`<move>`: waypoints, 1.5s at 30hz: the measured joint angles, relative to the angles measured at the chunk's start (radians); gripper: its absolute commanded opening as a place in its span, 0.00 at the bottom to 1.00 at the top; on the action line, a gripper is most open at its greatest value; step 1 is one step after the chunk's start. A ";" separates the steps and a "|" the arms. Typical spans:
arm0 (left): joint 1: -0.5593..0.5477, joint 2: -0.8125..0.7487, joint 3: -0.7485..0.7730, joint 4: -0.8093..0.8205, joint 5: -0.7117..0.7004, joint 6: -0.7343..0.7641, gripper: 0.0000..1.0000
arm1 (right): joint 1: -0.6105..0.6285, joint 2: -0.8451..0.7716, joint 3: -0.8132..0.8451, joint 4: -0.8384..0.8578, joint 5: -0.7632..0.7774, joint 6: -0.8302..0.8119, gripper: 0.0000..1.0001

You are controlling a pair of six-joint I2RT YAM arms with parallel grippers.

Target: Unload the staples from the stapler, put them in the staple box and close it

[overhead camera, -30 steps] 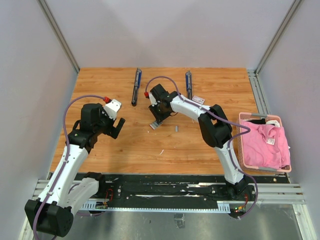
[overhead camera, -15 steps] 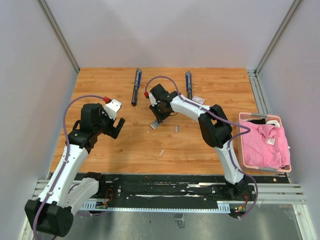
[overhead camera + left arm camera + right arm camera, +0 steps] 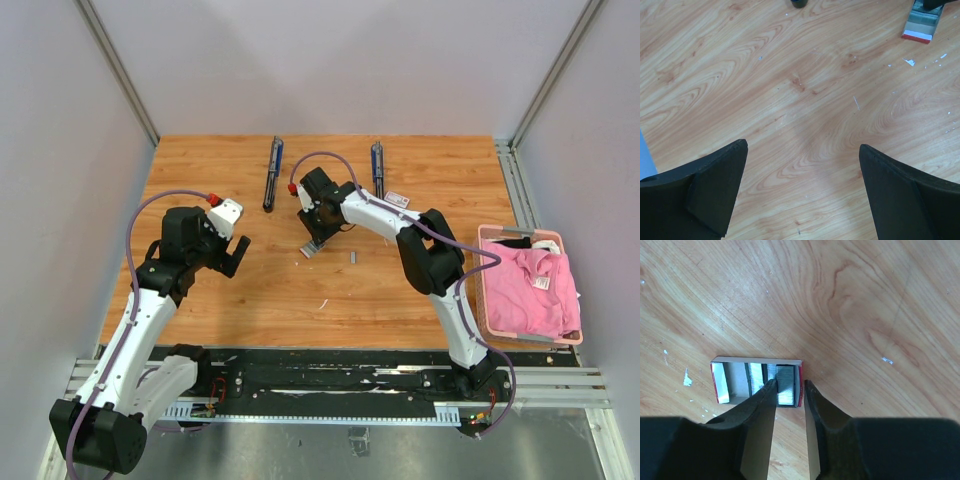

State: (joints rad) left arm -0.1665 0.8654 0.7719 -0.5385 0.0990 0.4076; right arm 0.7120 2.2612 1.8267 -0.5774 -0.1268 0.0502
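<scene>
Staples (image 3: 786,377) first: in the right wrist view we're seeing a grey strip sitting at one end of a little open tray (image 3: 756,360) with red sides. There are more silvery bits further along inside it that we can't really make out. From above, that tray lies on the wood roughly mid-counter, a bit toward the far edge. The right gripper (image 3: 790,384) is down over it, one finger on each side of that end strip with only a narrow gap. Honestly, we can't tell whether the pads are actually pinching it or just sitting beside it. A tiny loose strip (image 3: 353,257) lies on the bare wood just right of the tray, not touching it. Up by the far edge there's one stapler (image 3: 272,172) left of centre and a second stapler (image 3: 377,170) right of centre. Both lie lengthwise front to back, well apart from each other. Just beside the second one, on its near-right side, is a small white box (image 3: 397,200) with red print. The left gripper (image 3: 802,147) hangs toward the left edge, fingers spread wide with nothing between them, just bare wood grain underneath. Off past the right edge we've got a basket (image 3: 482,290) with a pink cloth (image 3: 530,285) piled in it.
</scene>
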 measured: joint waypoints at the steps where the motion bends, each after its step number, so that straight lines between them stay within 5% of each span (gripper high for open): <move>1: 0.000 0.000 0.000 0.000 0.000 0.000 0.98 | 0.000 0.000 0.001 -0.003 0.000 0.000 0.32; 13: 0.000 0.000 0.000 0.000 0.000 0.000 0.98 | 0.000 0.000 0.031 -0.016 0.027 -0.011 0.41; 20: 0.000 0.000 0.000 0.000 0.000 0.000 0.98 | -0.001 -0.057 0.020 -0.031 0.053 -0.048 0.67; 31: 0.000 -0.001 0.000 0.000 0.001 0.001 0.98 | -0.071 -0.421 -0.304 0.048 0.075 -0.227 0.69; 45: 0.000 -0.006 0.000 0.000 0.000 0.000 0.98 | -0.181 -0.378 -0.491 0.087 -0.008 -0.238 0.70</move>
State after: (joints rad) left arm -0.1665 0.8593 0.7719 -0.5385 0.0986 0.4080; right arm 0.5312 1.8832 1.3361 -0.4900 -0.1352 -0.1879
